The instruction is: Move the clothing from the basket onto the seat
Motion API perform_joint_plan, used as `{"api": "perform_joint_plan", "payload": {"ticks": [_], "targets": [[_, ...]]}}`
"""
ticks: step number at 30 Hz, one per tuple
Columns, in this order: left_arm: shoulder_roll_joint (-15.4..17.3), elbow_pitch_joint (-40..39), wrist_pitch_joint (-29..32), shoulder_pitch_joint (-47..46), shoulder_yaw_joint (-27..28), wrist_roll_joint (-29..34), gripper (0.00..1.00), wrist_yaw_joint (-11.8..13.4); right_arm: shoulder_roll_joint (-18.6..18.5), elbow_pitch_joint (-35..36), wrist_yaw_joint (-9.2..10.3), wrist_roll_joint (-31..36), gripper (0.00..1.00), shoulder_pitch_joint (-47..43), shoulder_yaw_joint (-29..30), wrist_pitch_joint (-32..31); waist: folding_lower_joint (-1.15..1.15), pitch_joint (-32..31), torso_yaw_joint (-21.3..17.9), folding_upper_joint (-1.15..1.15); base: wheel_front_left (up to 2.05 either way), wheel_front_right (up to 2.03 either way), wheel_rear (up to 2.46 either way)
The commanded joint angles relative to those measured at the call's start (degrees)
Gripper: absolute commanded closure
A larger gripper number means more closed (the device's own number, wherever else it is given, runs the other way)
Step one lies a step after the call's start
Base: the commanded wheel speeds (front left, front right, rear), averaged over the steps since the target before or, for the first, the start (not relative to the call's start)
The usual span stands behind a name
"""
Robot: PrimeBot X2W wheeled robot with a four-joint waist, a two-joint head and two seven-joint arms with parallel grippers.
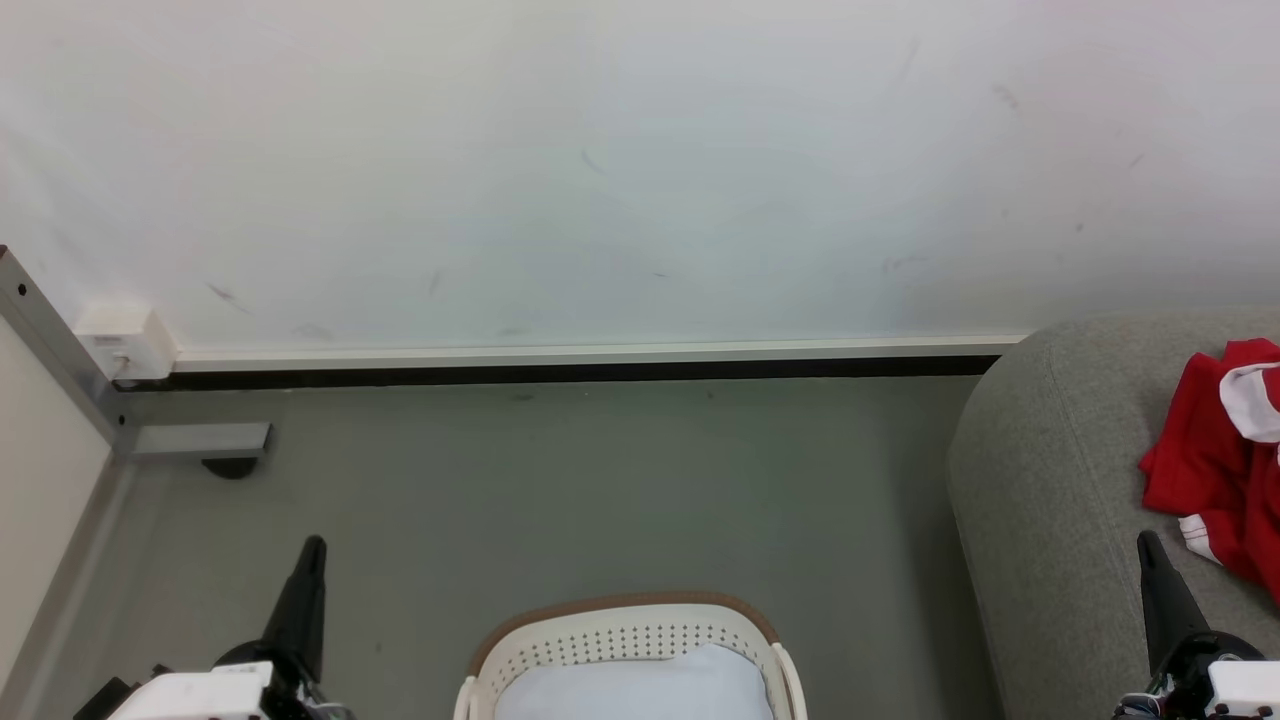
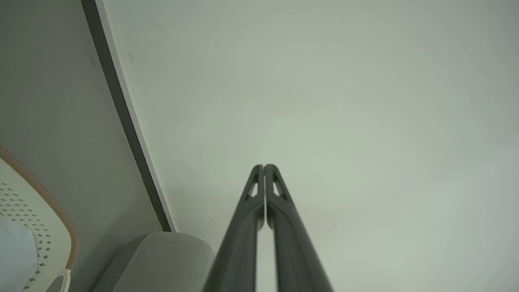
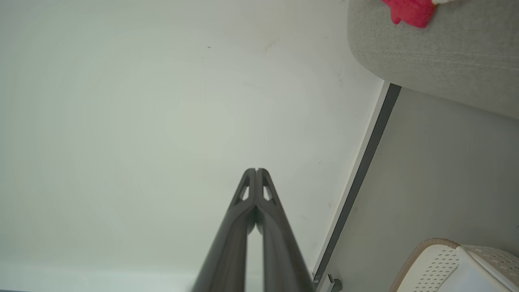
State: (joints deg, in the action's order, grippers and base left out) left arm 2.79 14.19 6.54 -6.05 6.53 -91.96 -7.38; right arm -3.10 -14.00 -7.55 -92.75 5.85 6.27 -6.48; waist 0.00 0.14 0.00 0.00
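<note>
**A:** What is held in the basket point(image 1: 620, 640)?

**B:** A pale blue-white cloth point(image 1: 640, 688) is seen lying in it. The near part of the basket is cut off by the picture's edge.

**A:** Where is the basket set?

**B:** It is set on the floor point(image 1: 600, 480) between the two grippers, to the right of the left gripper point(image 1: 313, 548) and to the left of the right gripper point(image 1: 1147, 542).

**A:** And the clothing point(image 1: 1215, 460)?

**B:** It is found crumpled on the seat point(image 1: 1050, 480), just beyond and to the right of the right gripper's tips, well apart from the basket.

**A:** How are the grippers held?

**B:** Both are closed, with fingers pressed together and nothing gripped. They are pointed toward the white wall point(image 1: 640, 170).
</note>
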Motion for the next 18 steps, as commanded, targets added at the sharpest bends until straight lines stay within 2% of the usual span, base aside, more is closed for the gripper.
{"api": "perform_joint_plan", "payload": {"ticks": [1, 18], "targets": [[0.12, -0.19, 0.20, -0.52, 0.11, -0.81, 1.00, -0.21, 0.05, -0.15, 0.12, 0.36, 1.00, 0.79, 0.27, 0.01, 0.00, 0.00, 0.00, 0.00, 0.00, 0.00, 0.00], [0.12, -0.19, 0.19, -0.52, 0.11, -0.81, 1.00, -0.21, 0.09, -0.15, 0.12, 0.43, 1.00, 0.80, 0.32, -0.05, 0.00, 0.00, 0.00, 0.00, 0.00, 0.00, 0.00]]}}
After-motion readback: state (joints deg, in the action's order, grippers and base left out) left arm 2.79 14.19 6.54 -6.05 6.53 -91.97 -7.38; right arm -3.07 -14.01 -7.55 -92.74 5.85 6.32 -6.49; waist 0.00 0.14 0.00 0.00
